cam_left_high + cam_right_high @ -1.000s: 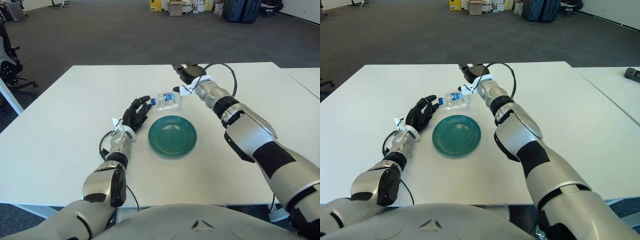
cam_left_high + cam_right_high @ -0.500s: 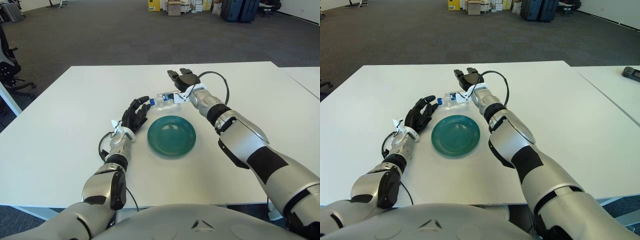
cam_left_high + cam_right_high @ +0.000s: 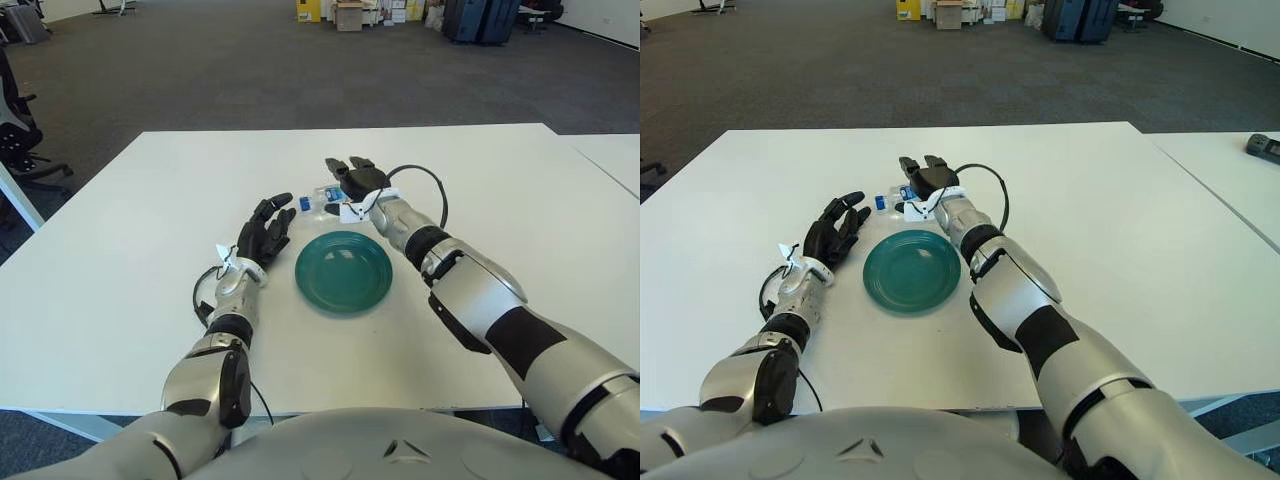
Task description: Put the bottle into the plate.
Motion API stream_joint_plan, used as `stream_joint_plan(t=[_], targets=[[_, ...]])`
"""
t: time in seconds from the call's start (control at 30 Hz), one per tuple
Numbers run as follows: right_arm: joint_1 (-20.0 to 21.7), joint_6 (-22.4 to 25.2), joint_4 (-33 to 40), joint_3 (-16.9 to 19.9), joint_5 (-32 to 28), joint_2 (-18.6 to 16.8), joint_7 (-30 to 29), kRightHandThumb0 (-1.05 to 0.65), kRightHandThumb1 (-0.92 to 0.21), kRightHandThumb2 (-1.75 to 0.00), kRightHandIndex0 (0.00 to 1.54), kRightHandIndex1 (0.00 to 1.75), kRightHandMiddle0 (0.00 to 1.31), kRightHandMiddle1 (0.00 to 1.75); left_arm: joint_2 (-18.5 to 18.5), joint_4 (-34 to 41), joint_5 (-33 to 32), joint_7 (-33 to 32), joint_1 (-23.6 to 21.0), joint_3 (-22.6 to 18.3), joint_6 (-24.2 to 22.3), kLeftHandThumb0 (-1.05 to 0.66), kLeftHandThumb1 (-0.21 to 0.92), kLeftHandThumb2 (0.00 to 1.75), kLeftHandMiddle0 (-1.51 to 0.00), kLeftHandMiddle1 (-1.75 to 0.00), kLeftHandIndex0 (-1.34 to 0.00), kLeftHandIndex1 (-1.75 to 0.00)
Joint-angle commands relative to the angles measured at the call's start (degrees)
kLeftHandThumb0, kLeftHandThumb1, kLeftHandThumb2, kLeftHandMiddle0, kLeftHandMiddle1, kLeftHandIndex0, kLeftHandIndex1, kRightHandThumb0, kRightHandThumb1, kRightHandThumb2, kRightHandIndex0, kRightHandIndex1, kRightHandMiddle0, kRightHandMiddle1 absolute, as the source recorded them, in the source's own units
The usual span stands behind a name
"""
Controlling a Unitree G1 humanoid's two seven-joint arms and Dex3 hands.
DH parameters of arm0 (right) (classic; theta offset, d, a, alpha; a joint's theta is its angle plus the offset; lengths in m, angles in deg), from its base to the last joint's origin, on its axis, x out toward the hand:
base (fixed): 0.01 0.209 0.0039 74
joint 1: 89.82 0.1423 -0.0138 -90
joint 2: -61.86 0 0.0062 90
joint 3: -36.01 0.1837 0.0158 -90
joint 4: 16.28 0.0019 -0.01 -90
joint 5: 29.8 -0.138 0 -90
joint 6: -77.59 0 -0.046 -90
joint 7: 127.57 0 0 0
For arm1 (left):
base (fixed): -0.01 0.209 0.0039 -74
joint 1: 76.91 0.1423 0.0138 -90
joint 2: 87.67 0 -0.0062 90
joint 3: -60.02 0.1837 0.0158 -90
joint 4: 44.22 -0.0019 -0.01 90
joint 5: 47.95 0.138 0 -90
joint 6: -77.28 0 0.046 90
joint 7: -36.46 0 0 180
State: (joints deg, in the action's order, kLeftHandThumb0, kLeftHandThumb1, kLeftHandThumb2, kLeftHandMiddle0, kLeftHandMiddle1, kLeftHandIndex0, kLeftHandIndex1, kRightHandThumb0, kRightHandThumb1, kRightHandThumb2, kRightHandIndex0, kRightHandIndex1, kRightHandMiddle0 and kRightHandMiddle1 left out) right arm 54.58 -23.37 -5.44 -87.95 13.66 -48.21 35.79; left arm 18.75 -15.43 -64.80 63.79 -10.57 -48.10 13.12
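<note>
Two hands over a white bench (image 3: 120, 260). Right hand (image 3: 352, 180), fingers spread, sits over the bottle (image 3: 322, 198), which lies on its side on the bench just beyond the green plate (image 3: 343, 271), blue cap leftward. Left hand (image 3: 263, 228), fingers extended and empty, shows left of the plate.
</note>
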Motion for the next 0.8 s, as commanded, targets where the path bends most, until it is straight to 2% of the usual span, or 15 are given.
stream_joint_plan(t=[0.0,0.77], targets=[[-1.4,-0.24,-0.52,0.94,-1.07,0.09,0.87,-0.97,-0.92,-0.88,0.03,0.01,0.05,0.04,-0.17,-0.1,-0.25,-0.25,2.39,-0.05,-1.86,-0.5,0.82,0.72,-0.51,-0.64,-0.29,-0.99],[-7.03,-1.39,-0.87,2.94,-1.13,0.56,4.25,-0.99,-0.92,-0.97,0.08,0.02,0.03,0.08,-0.61,6.13,-1.46,1.79,6.25,0.4,-3.87,-0.49,0.83,0.74,-0.49,-0.59,-0.25,-1.0]])
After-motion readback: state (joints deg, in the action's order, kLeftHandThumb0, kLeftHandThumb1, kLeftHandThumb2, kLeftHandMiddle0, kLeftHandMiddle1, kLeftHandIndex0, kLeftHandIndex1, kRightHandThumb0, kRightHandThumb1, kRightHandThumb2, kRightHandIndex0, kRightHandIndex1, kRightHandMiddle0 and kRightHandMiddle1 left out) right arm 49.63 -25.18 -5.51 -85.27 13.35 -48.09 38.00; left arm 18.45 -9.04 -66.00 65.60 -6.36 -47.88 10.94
